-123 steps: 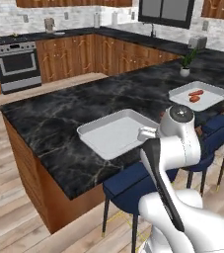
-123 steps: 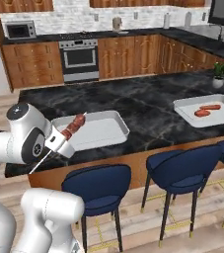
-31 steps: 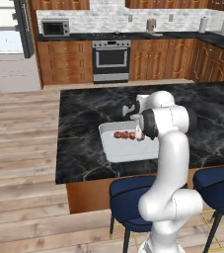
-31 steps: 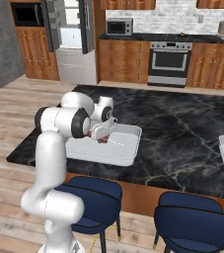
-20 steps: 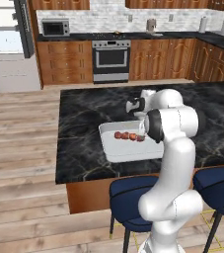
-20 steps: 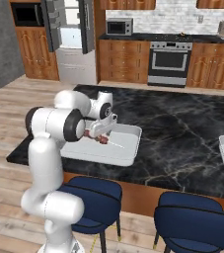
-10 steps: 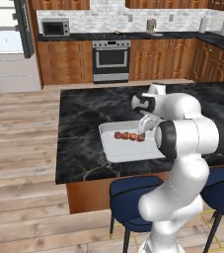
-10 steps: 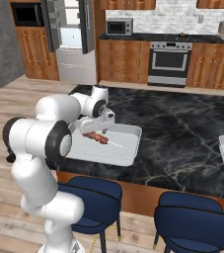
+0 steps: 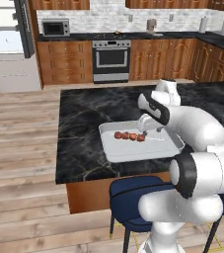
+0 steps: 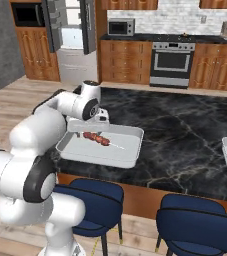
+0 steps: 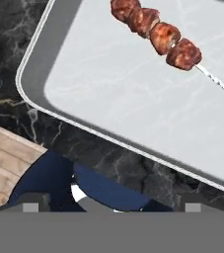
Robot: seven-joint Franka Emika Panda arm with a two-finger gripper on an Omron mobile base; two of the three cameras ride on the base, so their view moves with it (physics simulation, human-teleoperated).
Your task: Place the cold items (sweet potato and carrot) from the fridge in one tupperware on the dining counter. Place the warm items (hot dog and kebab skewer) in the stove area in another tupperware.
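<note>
Nearest the base are the stools [image 9: 138, 195], round blue seats tucked under the counter's front edge. Above them, the tray [image 9: 111, 150] sits on the counter [image 9: 79, 123] close to that front edge, toward its left end in the left base view. It is a shallow grey rectangle with rounded corners and a low raised rim, smooth and matte inside. The counter is glossy black stone with pale veining.

The skewer [image 9: 130, 136] lies flat in the tray, nearer its back rim: four lumpy reddish-brown meat chunks in a row on a thin pale stick whose bare end points toward the tray's right side. The gripper [image 9: 148, 124] hangs well above the tray, toward its front rim, clear of the skewer, its jaws spread wide and holding nothing.

The skewer looks placed; the hot dog is not in this tray, so the warm half seems unfinished. The main risk I see is on the way out: the arm is folded tightly over the tray, and a low swing could clip the rim or stick and drag the light tray toward the nearby front edge. The stick end could also snag a finger.

Far behind, wooden cabinets line the wall with a steel stove [image 9: 111, 57], a microwave [image 9: 55, 27] and an open fridge [image 10: 67, 35].
</note>
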